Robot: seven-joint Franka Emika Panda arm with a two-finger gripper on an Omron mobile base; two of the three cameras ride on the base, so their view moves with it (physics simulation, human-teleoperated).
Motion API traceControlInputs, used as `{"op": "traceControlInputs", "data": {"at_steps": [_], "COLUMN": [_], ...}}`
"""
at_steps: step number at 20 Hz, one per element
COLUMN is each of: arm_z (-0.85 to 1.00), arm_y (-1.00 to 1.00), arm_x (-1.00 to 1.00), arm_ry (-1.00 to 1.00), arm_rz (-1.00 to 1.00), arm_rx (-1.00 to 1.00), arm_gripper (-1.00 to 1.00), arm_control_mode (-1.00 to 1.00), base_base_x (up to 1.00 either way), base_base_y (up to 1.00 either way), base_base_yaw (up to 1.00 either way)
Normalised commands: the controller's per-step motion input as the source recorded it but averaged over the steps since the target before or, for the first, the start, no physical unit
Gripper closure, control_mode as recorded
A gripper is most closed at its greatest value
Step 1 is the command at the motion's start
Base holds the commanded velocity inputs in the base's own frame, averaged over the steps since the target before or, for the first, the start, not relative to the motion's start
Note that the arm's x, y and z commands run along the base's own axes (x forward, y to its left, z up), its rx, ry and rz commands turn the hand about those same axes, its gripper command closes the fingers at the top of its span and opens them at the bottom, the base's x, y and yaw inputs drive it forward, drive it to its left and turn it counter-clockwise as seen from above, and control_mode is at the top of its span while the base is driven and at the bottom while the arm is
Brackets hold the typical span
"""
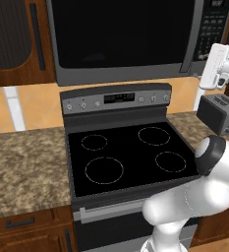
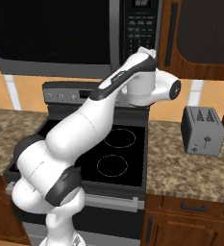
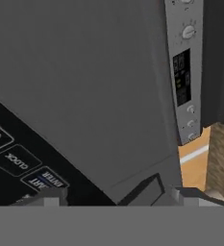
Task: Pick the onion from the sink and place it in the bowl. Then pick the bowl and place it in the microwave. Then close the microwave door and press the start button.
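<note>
A black microwave (image 1: 123, 37) with its door (image 1: 118, 34) closed hangs above a black stovetop (image 1: 130, 157). Speckled tabletop (image 1: 22, 172) flanks it. A grey toaster (image 1: 215, 114) sits right.

A home kitchen is showing here. A microwave (image 1: 121, 37) is hanging over a stovetop (image 1: 130, 157), granite counter (image 1: 25, 170) and toaster (image 2: 202, 130) flanking

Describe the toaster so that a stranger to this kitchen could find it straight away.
Start at the black stove under the microwave, then move along the speckled stone counter to its right. The toaster stands there near the wall, a small grey box with two slots on top and a lever on its front. It is the one loose appliance on that counter.
</note>
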Motion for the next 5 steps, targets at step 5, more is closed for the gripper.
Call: {"op": "traceControlInputs", "data": {"at_steps": [5], "arm_z": [-0.24], "arm_y": [0.69], "arm_x": [-0.77], "arm_ry": [-0.01], "arm_rz": [0.0], "arm_rx": [0.0], "arm_gripper": [-1.0], "arm_control_mode": [-1.0], "base_base_x": [0.0], "base_base_y": [0.0], "base_base_yaw": [0.0]}}
